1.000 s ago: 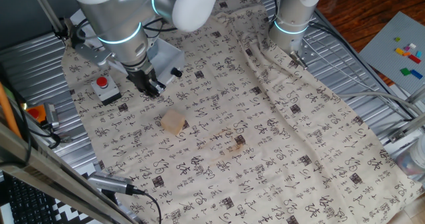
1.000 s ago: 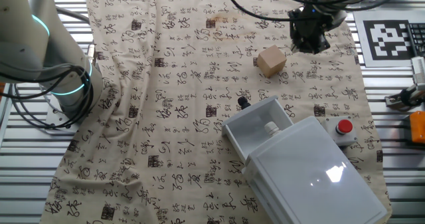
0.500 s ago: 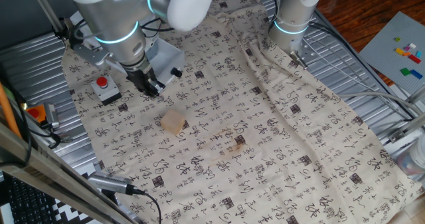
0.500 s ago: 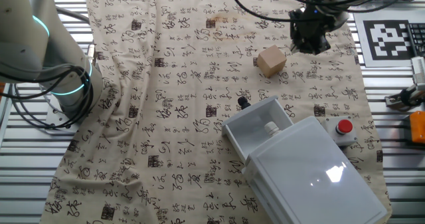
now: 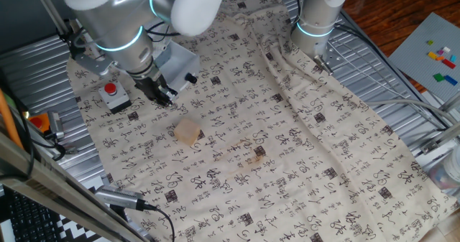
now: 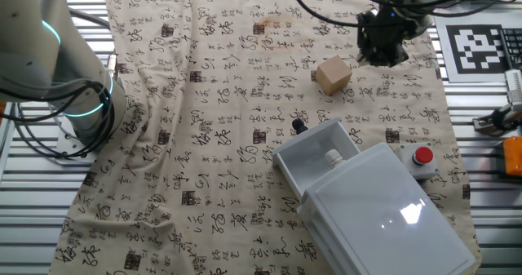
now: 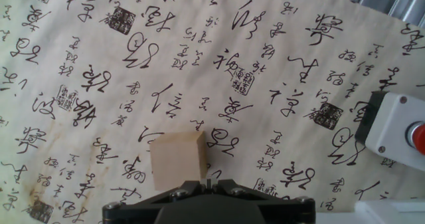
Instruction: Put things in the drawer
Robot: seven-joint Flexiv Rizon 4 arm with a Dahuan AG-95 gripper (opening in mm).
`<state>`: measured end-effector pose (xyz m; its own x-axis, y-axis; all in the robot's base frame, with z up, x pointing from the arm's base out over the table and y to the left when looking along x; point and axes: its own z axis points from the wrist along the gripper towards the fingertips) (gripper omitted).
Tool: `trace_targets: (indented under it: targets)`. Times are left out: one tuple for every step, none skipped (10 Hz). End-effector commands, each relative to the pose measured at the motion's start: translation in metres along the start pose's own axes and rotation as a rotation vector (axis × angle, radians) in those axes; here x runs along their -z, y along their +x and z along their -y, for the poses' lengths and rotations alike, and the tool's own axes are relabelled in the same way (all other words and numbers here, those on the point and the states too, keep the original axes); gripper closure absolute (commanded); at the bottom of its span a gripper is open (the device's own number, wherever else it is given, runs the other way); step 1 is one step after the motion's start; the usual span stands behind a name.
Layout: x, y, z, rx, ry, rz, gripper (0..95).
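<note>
The tan block [image 5: 188, 133] lies on the printed cloth, apart from everything else; it also shows in the other fixed view [image 6: 333, 75] and in the hand view [image 7: 177, 161]. My gripper [image 5: 162, 95] hangs above the cloth beside the block, between it and the button box, also seen in the other fixed view [image 6: 382, 51]. In the hand view the gripper [image 7: 209, 183] has its jaws together with nothing between them, and the block sits just ahead of the tips. The white cabinet [image 6: 383, 214] has its drawer [image 6: 287, 162] pulled open toward the block.
A grey box with a red button [image 6: 422, 156] stands beside the cabinet, and shows in the hand view [image 7: 397, 128] at the right. A second arm's base [image 6: 77, 104] stands at the cloth's far side. The cloth is wrinkled [image 5: 302, 91] near it.
The arm's upper body has shifted slightly away from the block. The gripper has barely moved, and the block and drawer have not moved.
</note>
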<state>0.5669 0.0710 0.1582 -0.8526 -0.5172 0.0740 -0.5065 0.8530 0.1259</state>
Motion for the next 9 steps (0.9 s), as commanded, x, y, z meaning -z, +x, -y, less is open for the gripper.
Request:
trace_targets:
  targets:
    - [-0.013,-0.01,-0.009,0.022,0.003,0.001,38.0]
    - [-0.022,-0.011,-0.014,0.031,0.003,0.004,38.0]
    - [-0.036,-0.01,-0.021,0.042,0.007,0.012,38.0]
    - [-0.049,-0.008,-0.027,0.052,0.015,0.023,19.0]
    - [-0.061,-0.005,-0.033,0.055,0.017,0.027,19.0]
    - [-0.07,-0.003,-0.037,0.06,0.022,0.03,19.0]
    - [-0.081,0.0,-0.041,0.068,0.032,0.043,19.0]
    - [-0.085,0.001,-0.042,0.072,0.038,0.05,19.0]
    - [-0.091,0.002,-0.04,0.079,0.047,0.056,19.0]
